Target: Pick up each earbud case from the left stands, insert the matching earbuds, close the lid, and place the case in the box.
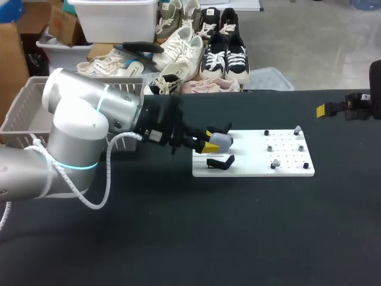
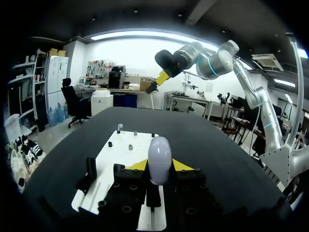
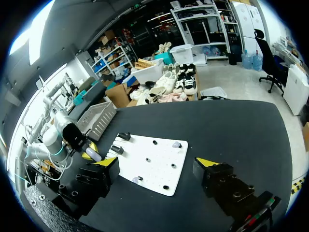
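Pale grey earbud case [image 1: 221, 140], lid shut, sits between the yellow tips of the left gripper [image 1: 213, 142]; both fingers press on it from opposite sides, closed only as far as its width; in the left wrist view the case [image 2: 159, 159] stands upright between the tips and rises above them.

Case is over the left end of the white board [image 1: 250, 161], between the two black stands [image 1: 220, 162]; cannot tell whether it touches the board or a stand.

Board lies flat on the black table [image 1: 178, 238], about mid-table; its right half carries small pieces [image 1: 269, 146], grey and dark, too small to tell whether they are earbuds or pegs.

Left arm comes in low across the table's left side; behind its elbow a pale slatted basket [image 1: 27, 113] stands at the table's left rear edge.

Right gripper [image 1: 324, 109] hangs above the table's right rear part, well apart from the board's right end; in its own wrist view the fingers [image 3: 207, 163] stand wide apart with nothing between them; the board [image 3: 154, 159] lies ahead of and below them, the left gripper [image 3: 89, 152] and the case [image 3: 94, 155] beyond its far end.

From the left wrist view the right gripper [image 2: 157, 82] shows high over the table's far side, nothing in it.
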You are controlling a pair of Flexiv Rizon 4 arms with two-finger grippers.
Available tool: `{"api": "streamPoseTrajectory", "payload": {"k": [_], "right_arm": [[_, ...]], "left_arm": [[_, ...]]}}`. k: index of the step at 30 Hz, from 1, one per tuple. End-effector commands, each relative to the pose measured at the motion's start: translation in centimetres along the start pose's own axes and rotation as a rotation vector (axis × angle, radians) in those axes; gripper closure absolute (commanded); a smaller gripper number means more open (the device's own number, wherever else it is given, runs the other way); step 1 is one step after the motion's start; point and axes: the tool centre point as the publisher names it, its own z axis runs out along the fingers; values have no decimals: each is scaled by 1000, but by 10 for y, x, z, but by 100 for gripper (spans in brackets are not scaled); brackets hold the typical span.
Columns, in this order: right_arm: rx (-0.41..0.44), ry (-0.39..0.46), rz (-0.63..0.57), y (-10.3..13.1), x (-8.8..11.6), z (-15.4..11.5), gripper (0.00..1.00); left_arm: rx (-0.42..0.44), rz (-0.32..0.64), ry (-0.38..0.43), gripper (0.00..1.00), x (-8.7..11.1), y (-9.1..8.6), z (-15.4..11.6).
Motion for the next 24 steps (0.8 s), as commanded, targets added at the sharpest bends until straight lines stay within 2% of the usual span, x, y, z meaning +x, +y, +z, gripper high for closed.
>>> {"api": "streamPoseTrajectory", "payload": {"k": [1, 4, 10, 24], "right_arm": [[-5, 2, -1, -1, 0, 0, 0], [-5, 2, -1, -1, 0, 0, 0], [-5, 2, -1, -1, 0, 0, 0], [-5, 2, -1, -1, 0, 0, 0]], "left_arm": [[-17, 24, -51, 100, -16, -20, -12], [-35, 86, -102, 100, -30, -31, -14], [-36, 139, -167, 100, -48, -49, -14], [-48, 169, -230, 100, -58, -66, -10]]}}
